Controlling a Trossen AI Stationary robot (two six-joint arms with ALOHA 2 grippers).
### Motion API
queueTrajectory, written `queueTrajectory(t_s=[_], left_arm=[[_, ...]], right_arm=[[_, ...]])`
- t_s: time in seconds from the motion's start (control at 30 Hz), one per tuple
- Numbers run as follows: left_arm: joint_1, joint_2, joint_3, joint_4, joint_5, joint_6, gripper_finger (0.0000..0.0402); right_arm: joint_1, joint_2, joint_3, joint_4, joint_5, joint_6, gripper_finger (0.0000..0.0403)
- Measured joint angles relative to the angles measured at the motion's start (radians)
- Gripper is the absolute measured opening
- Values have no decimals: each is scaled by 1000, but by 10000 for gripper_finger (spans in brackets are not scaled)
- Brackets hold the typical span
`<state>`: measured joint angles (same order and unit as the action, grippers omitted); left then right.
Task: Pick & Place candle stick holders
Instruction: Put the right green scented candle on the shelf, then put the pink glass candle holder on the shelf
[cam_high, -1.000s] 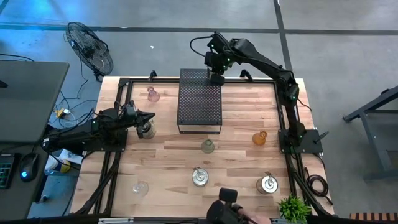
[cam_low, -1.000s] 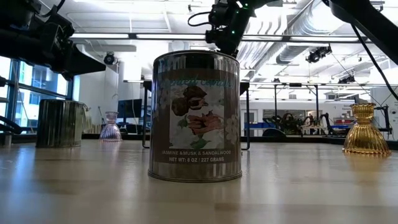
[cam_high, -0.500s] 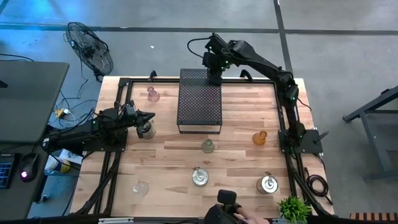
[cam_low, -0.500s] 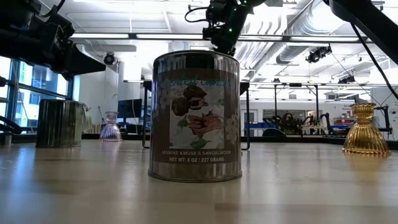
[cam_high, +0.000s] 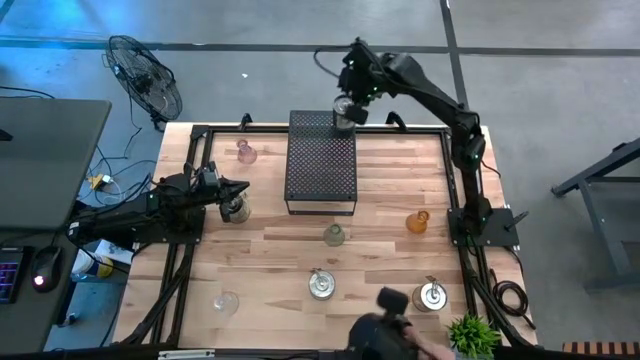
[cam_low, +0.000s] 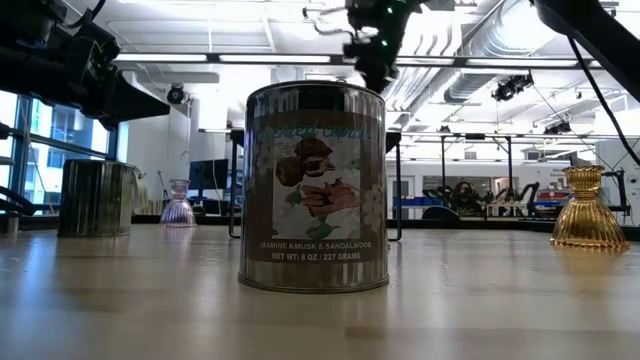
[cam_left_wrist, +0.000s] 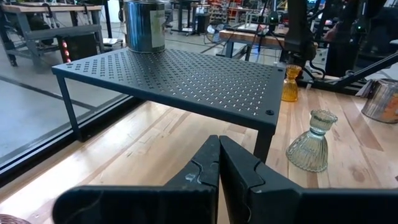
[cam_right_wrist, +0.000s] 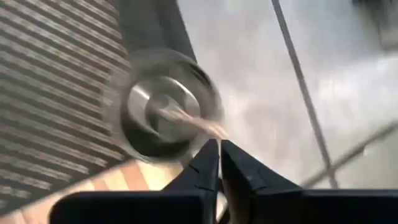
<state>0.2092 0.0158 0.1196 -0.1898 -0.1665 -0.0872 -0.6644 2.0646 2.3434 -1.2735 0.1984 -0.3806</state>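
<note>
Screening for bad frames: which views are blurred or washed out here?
Right wrist view: motion-smeared, the tin on the black shelf streaks. Low view: bright windows and ceiling lights behind the near tin. High and left wrist views: sharp, even light.

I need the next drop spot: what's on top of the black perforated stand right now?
One silvery tin stands at the far right corner of the black perforated stand; the rest of its top is bare. The right gripper hangs right at the tin, fingers shut.
</note>
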Motion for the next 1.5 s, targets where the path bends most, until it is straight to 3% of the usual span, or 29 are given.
queueTrajectory(t_s=[0.13,0.33,0.57,1.03,1.23,1.37,1.5], left_arm=[[0,0,0,0,0,0,1],[0,0,0,0,0,0,1],[0,0,0,0,0,0,1],[0,0,0,0,1,0,1],[0,0,0,0,0,0,1],[0,0,0,0,-1,-20,1],[0,5,0,-5,-31,-87,1]], right_arm=[[-59,1,-1,-33,-36,65,17],[-94,8,-1,-30,-182,74,4],[-92,47,-2,-14,-130,60,2],[-78,51,-2,-30,-257,43,1],[-74,49,-2,-29,-231,41,0],[-69,13,-3,-51,-208,34,0],[-67,-67,-72,-10,-283,43,0]])
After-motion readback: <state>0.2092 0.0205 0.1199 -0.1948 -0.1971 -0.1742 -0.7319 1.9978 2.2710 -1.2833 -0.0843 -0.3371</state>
